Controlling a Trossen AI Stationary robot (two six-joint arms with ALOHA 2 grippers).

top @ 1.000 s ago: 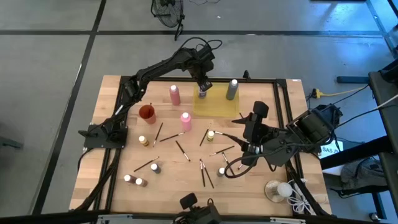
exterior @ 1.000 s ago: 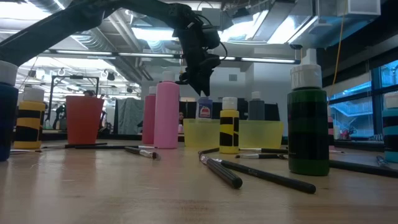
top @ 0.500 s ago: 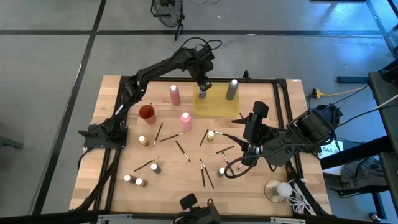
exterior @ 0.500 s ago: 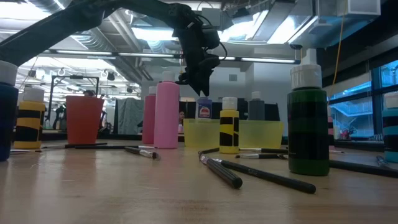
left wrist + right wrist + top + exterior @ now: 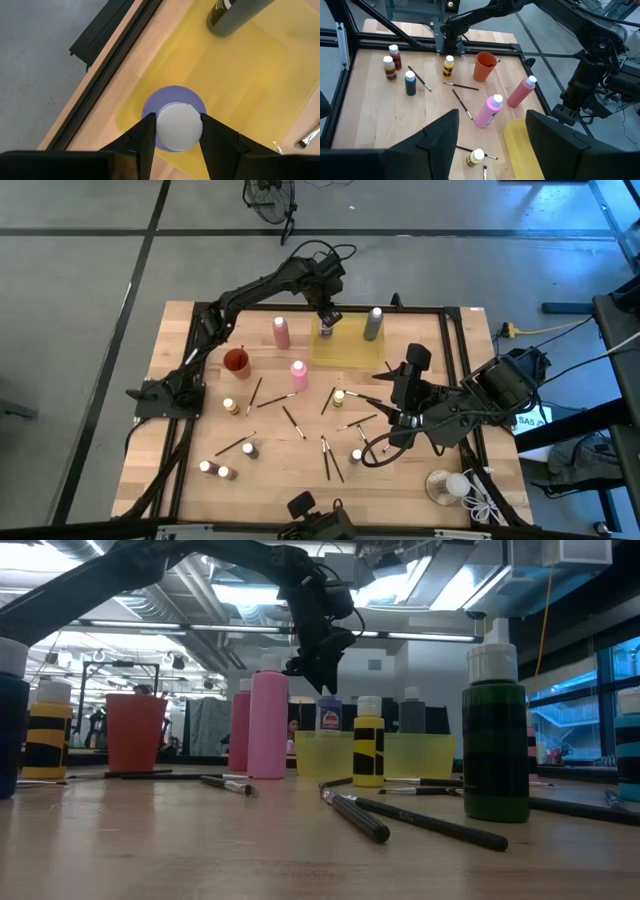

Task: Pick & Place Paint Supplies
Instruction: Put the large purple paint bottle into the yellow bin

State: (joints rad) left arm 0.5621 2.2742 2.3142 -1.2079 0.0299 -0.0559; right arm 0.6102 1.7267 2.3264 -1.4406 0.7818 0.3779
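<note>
Left gripper (image 5: 176, 131): poised straight above the purple bottle, its fingers (image 5: 142, 137) flanking the white cap on both sides; they meet the cap's edges, so the jaws stand slightly apart.
Purple bottle (image 5: 174, 125): upright, directly beneath the left gripper, standing on the yellow tray near that tray's corner.
Yellow tray (image 5: 347, 350): flat and translucent, under and beyond the left gripper, at the table's far edge.
Grey bottle (image 5: 373, 324): upright on the same tray, well apart from the purple bottle, beyond the left gripper's fingertips.
Right gripper (image 5: 490, 145): hovering above the table's middle on the right side, fingers spread wide, holding nothing.
Yellow bottle (image 5: 339, 397): small, striped black, just beside the right gripper toward the table's centre.
Pink bottles (image 5: 298, 374): two, one near the left gripper's side of the tray, the other (image 5: 282, 332) farther toward the table's middle.
Red cup (image 5: 236, 362): upright, beyond the pink bottles from the right gripper.
Paintbrushes (image 5: 329, 458): several thin dark ones lying scattered flat on the wood, mostly around the table's middle, to the left of the right gripper.
Small bottles (image 5: 231, 407): several scattered on the left and near parts of the table, well apart from both grippers.
Table (image 5: 180, 486): pale wood, framed by dark rails.
</note>
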